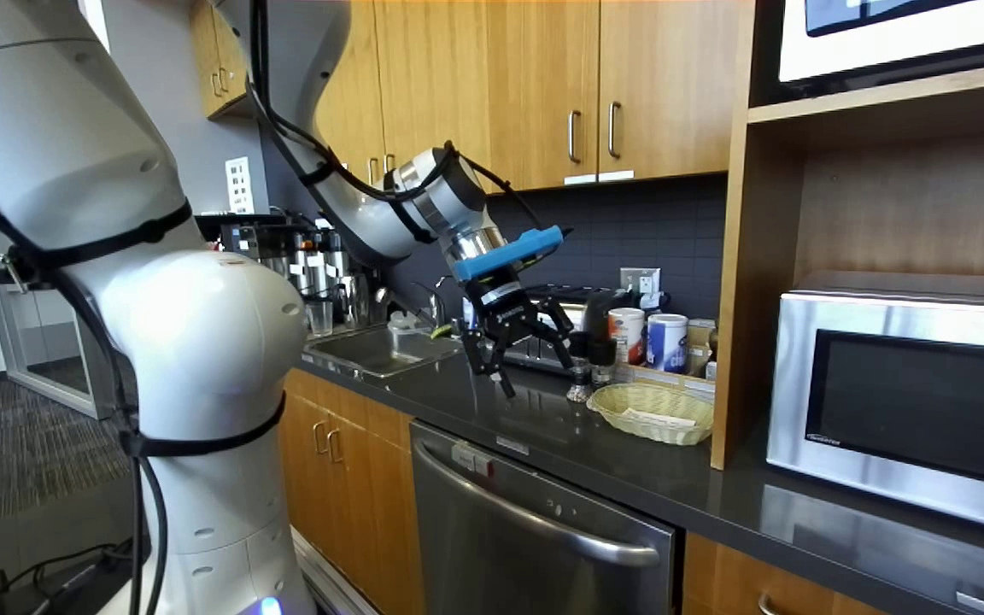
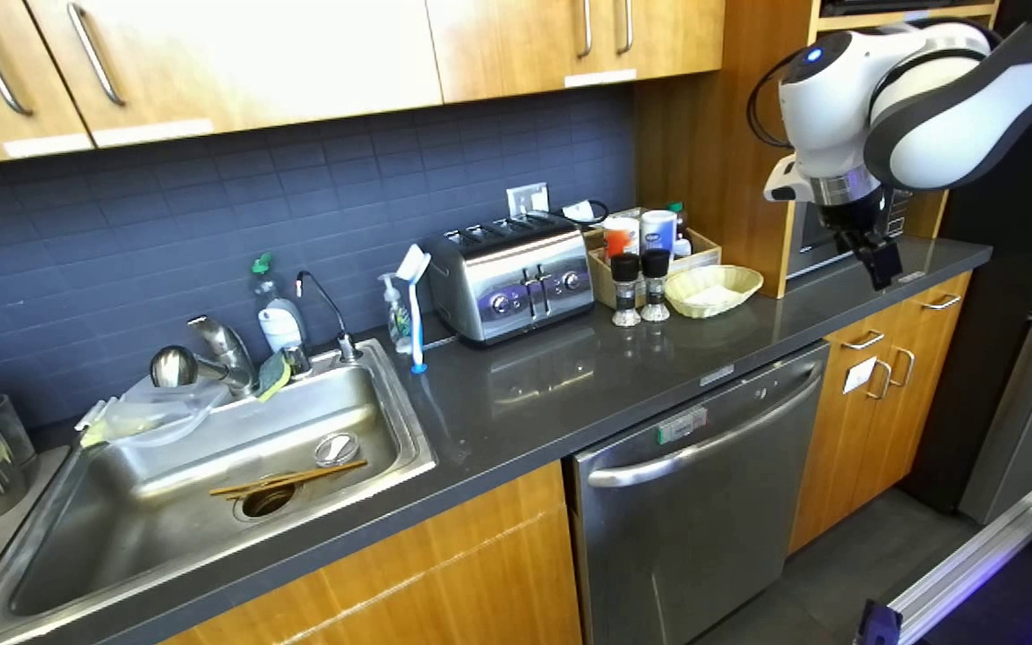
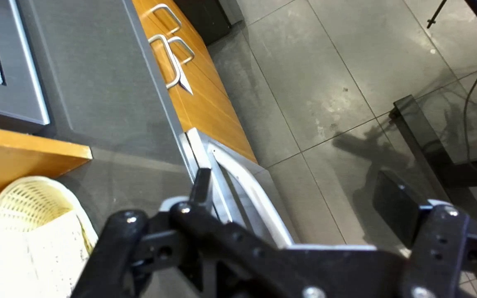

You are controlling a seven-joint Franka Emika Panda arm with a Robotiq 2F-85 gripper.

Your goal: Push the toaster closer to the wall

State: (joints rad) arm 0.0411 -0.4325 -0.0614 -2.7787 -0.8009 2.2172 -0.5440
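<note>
The silver toaster point(image 2: 529, 282) with dark trim stands on the dark countertop, near the dark tiled wall point(image 2: 328, 193). A narrow strip of counter behind it cannot be judged. In an exterior view the toaster point(image 1: 576, 318) is partly hidden behind my gripper point(image 1: 533, 371); the wall point(image 1: 682, 235) shows behind it. In an exterior view my gripper point(image 2: 883, 269) hangs in the air well to the right of the toaster, fingers pointing down. In the wrist view my gripper point(image 3: 300, 198) is open with nothing between its fingers. The toaster and wall are out of the wrist view.
Salt and pepper grinders point(image 2: 640, 287), a wicker basket point(image 2: 713, 291) and a box of canisters point(image 2: 702, 253) stand right of the toaster. A blue-and-white brush point(image 2: 416, 309), soap bottle point(image 2: 397, 315) and sink point(image 2: 399, 421) are left. A wooden panel point(image 1: 735, 256) and microwave point(image 1: 902, 384) stand farther right.
</note>
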